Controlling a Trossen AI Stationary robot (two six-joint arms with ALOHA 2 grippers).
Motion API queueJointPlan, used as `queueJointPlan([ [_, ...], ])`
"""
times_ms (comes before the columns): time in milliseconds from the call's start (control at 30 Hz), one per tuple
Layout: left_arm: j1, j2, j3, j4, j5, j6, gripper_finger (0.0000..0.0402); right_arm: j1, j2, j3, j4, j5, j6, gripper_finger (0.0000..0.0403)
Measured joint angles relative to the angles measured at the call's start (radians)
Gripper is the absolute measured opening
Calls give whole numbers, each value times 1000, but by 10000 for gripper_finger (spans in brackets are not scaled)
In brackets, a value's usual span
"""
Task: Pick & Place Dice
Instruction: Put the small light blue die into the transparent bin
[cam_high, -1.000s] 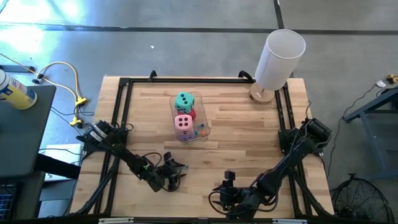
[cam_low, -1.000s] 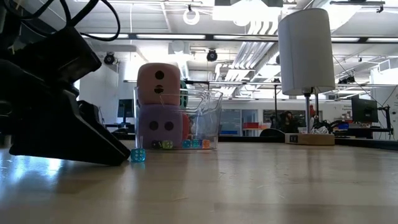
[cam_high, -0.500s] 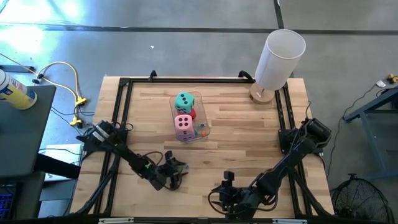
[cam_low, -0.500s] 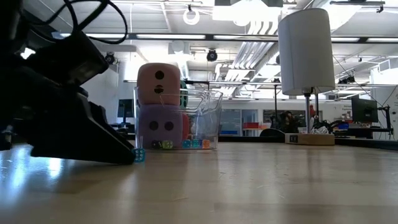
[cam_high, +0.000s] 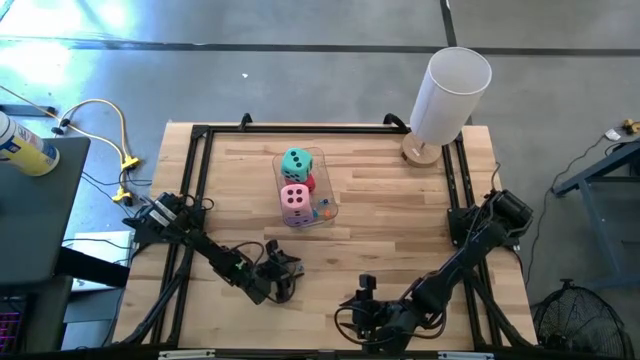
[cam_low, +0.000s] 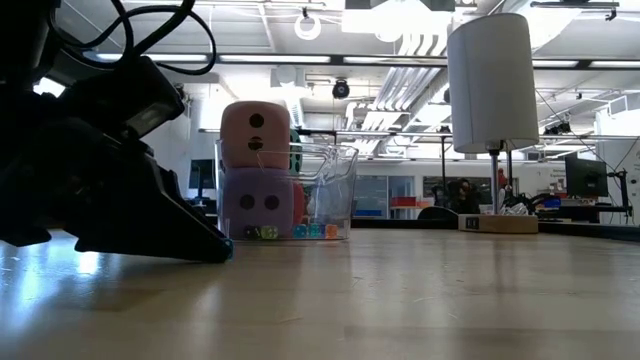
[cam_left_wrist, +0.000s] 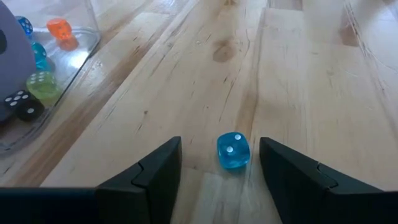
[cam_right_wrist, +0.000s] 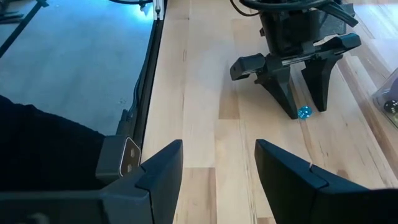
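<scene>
The large dice sit in a clear bin (cam_high: 305, 190) mid-table. The teal die (cam_high: 297, 162) and the pink die (cam_high: 294, 203) are on top, with the red die (cam_high: 310, 183) between them. In the low view the pink die (cam_low: 255, 130) rests on the purple die (cam_low: 258, 200). My left gripper (cam_high: 282, 279) is low on the table, near side of the bin, and open. Its fingers stand on either side of a tiny blue bead-die (cam_left_wrist: 233, 150) without touching it. My right gripper (cam_right_wrist: 219, 149) is open near the table's near edge, pointing at the left one.
Several tiny coloured dice (cam_left_wrist: 38, 81) lie on the bin's floor. A white cylindrical lamp (cam_high: 450, 95) stands at the far right corner. A black frame rail (cam_high: 190, 190) runs round the tabletop. Bare wood (cam_high: 400, 220) lies between the bin and the right arm.
My left gripper has crept a little toward the table's far side, along the tabletop, closing on the tiny blue die. In the low view its finger now covers that die, which showed beside it a second ago. The large dice and the right arm have stayed put.
</scene>
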Motion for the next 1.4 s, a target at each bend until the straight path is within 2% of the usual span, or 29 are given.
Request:
queueJointPlan([
  [100,0,0,0,-1,0,0,203,0,0,0,0,0,0,192],
  [200,0,0,-1,-3,1,2,182,0,0,0,0,0,0,192],
  [533,0,0,-2,-7,6,7,38,0,0,-1,0,0,-36,192],
  [667,7,-4,-2,-7,22,6,38,0,1,-1,0,0,-78,192],
  [767,28,-44,-3,-48,87,7,38,-5,1,-1,0,0,-100,192],
  [833,46,-94,-3,-105,134,7,38,-10,1,-1,0,-1,-105,192],
  [967,67,-243,-8,-229,165,34,38,-25,1,-1,-6,-5,-112,192],
  [1133,89,-504,-5,-391,167,93,38,-44,1,-1,-8,-33,-131,192],
  [1267,129,-738,-4,-489,167,205,38,-58,1,-1,-16,-34,-155,192],
  [1400,230,-953,-4,-576,202,250,38,-77,1,-1,-23,-33,-183,192],
])
